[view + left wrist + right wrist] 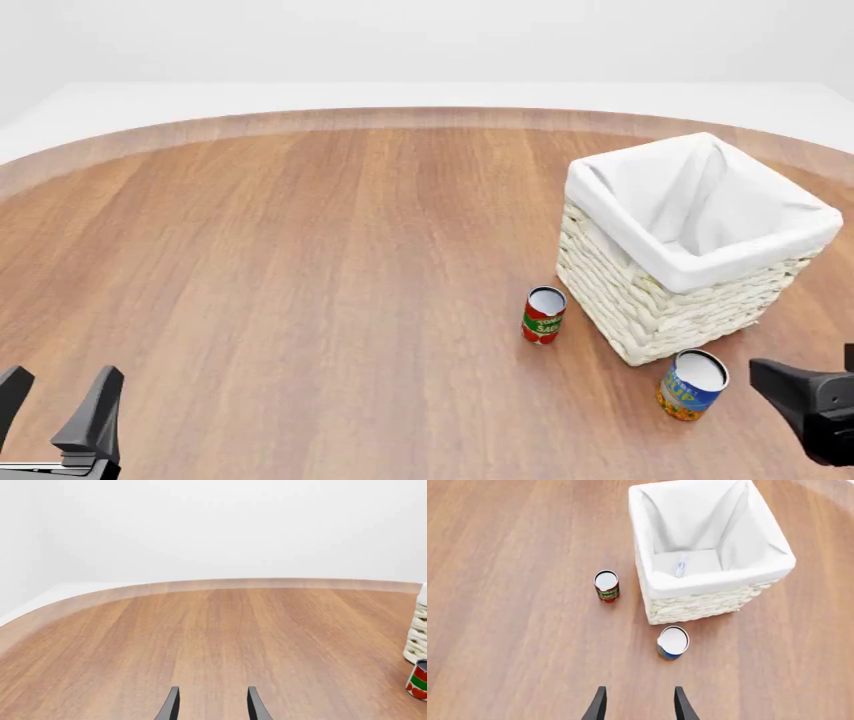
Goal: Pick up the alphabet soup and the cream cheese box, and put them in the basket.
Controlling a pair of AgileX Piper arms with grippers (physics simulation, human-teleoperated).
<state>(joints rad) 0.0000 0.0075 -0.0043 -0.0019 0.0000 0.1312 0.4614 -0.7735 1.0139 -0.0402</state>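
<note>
Table [307,260] comes first, a broad round wooden top, and everything I care about sits on its right side, within my right arm's reach. Largest on it is the basket [663,300], upright with its cloth liner folded over the rim and its mouth open to the ceiling, so a can may simply be lowered in from above. On the liner floor, seen from my right wrist, lies a small pale shape with a bluish mark; that may be the cream cheese box [680,566], but it is too small for me to be sure. The alphabet soup [691,384] stands upright just beside the basket's near corner, apart from the wicker, white top facing up. The red-and-green can [542,315] stands to the left of the basket, also upright, and I judge it a distractor to leave alone. My right gripper [638,705] has its fingers spread with nothing between them, aimed down at the soup and short of it, presumably lining up a grasp. My left gripper [54,410] is likewise spread and empty, parked far from everything at the near left.
</note>
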